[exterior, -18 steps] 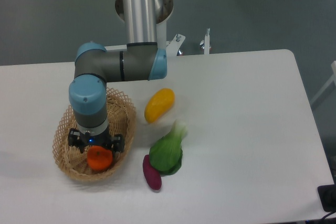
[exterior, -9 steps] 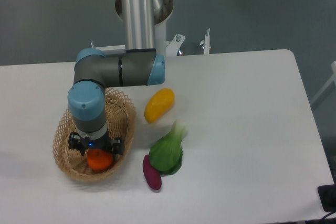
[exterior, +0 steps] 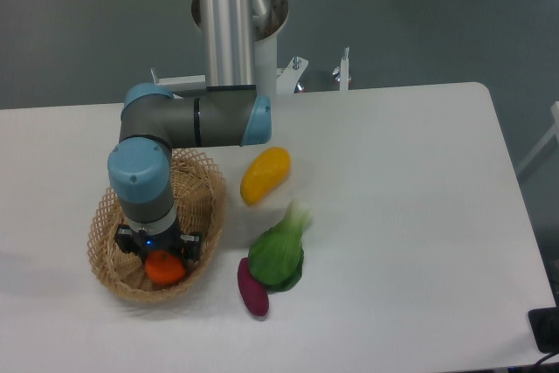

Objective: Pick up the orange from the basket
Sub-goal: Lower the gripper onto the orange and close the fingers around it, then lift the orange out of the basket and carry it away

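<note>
White tabletop (exterior: 393, 216) fills your view. Your gripper (exterior: 161, 255) reaches down into the basket (exterior: 205, 216) at the left, right over the orange (exterior: 164, 268), which lies inside it; you cannot tell whether the fingers pinch it. Yellow fruit (exterior: 265, 174), leafy green vegetable (exterior: 278, 255) and purple vegetable (exterior: 252, 287) lie beside the basket.
</note>
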Motion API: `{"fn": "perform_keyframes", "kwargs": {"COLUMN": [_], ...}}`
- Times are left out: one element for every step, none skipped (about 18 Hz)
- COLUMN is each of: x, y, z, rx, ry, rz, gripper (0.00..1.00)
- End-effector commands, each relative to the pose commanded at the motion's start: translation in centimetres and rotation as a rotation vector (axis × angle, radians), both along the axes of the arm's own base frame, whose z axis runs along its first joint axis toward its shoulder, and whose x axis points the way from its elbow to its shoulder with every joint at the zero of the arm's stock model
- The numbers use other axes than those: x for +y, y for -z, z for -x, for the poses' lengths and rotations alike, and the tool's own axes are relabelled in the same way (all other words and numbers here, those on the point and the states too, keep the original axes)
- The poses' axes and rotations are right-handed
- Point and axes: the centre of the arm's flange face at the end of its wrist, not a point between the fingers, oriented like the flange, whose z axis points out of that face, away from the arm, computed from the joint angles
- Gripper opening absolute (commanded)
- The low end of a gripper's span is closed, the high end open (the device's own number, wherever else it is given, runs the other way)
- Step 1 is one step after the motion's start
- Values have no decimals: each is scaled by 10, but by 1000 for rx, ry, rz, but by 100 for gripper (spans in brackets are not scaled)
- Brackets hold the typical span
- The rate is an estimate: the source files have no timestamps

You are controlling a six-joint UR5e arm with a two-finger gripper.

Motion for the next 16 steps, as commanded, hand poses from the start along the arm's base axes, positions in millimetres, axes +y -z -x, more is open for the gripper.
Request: {"fn": "perform_keyframes", "kwargs": {"x": [-1,-2,-5,-7,-8,-10,-13,-16,-18,-21,-23,-25,-28,-32,-35,-40], "y": [-5,-7,-10,-15,-24,-33,-39,-47,-51,-52,-54,-56,-60,-65,-73,-76], "z": [-1,-2,-3,-2,-1,3,10,16,22,30,39,48,61,73,82,97], "rx": [-1,-4,-3,0,5,9,14,21,26,35,40,49,57,72,88,101], "ry": [2,3,3,1,3,6,-5,-14,-19,-23,-27,-23,-28,-30,-24,-16], "rz": [-9,-12,-15,-21,-34,-50,-58,-68,-73,-73,-74,-78,-81,-84,-92,-93], "gripper": [63,63,63,63,63,63,63,64,64,64,64,64,64,64,64,63]}}
